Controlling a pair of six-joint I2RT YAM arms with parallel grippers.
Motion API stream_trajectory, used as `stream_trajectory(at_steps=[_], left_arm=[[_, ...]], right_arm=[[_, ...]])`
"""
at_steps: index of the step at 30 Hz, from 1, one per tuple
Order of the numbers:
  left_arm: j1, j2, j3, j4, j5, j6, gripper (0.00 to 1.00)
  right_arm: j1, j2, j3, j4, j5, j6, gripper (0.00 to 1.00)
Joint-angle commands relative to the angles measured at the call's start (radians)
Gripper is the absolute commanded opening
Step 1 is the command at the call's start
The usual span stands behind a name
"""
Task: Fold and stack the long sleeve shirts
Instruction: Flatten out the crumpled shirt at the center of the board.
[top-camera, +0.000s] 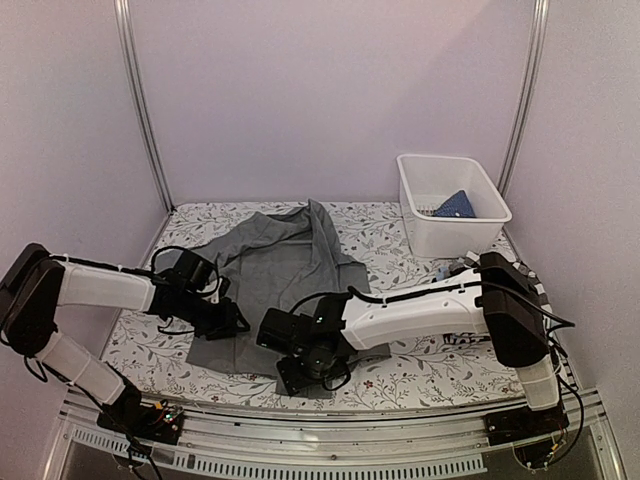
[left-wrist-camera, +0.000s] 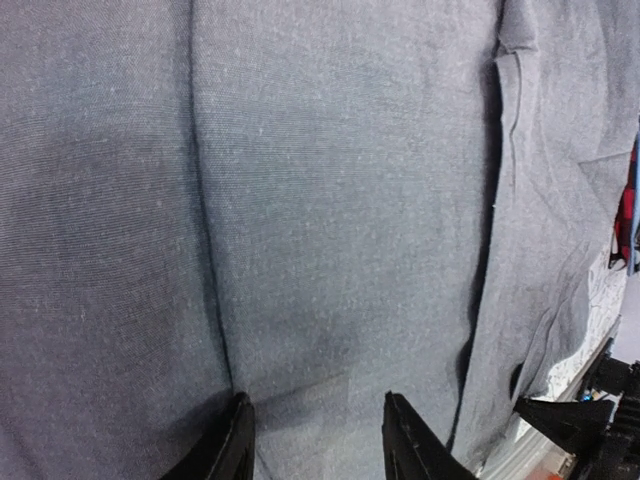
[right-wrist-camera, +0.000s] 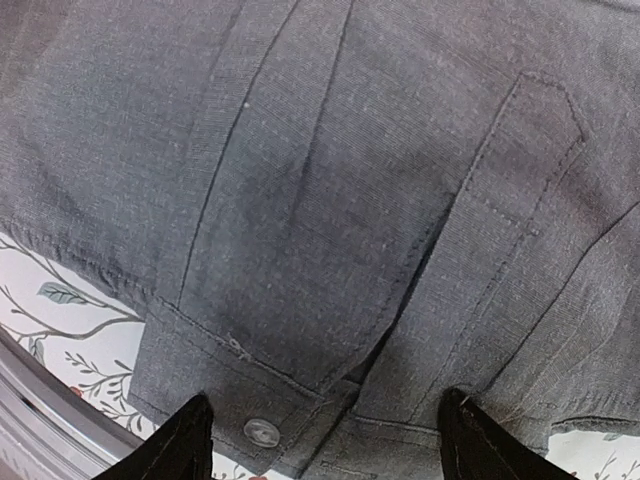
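One of the long sleeve shirts, a plain grey one (top-camera: 285, 262), lies partly folded in the middle of the floral table. My left gripper (top-camera: 234, 322) is at the shirt's left edge. In the left wrist view it (left-wrist-camera: 318, 440) is open, and flat grey cloth (left-wrist-camera: 330, 200) lies under the gap between its fingers. My right gripper (top-camera: 303, 372) hovers low at the shirt's near edge. Its wrist view shows it (right-wrist-camera: 325, 440) wide open over a sleeve cuff (right-wrist-camera: 300, 400) with a pale button (right-wrist-camera: 261, 432), holding nothing.
A white basket (top-camera: 470, 232) stands at the back right with a blue cloth (top-camera: 458, 205) inside. The floral tablecloth (top-camera: 420, 370) runs to the metal front rail (top-camera: 330, 440). Frame posts and pale walls enclose the back and sides.
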Motion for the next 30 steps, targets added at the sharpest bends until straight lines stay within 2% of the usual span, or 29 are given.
stream_trajectory(at_steps=[1, 10, 13, 23, 30], left_arm=[[0.012, -0.006, -0.045, -0.081, -0.024, 0.013, 0.44], [0.021, -0.032, -0.077, -0.079, -0.038, 0.007, 0.44], [0.024, -0.038, -0.086, -0.077, -0.040, 0.002, 0.44], [0.029, -0.022, -0.080, -0.079, -0.046, -0.003, 0.44], [0.030, -0.008, -0.076, -0.088, -0.047, -0.005, 0.44]], right_arm=[[0.007, 0.029, -0.006, -0.009, -0.032, 0.026, 0.69], [0.013, -0.010, -0.010, -0.032, -0.010, 0.041, 0.12], [0.012, -0.025, 0.005, -0.044, 0.002, 0.040, 0.01], [-0.060, -0.186, 0.061, -0.074, 0.075, -0.008, 0.00], [-0.210, -0.281, 0.136, -0.097, 0.121, -0.169, 0.00]])
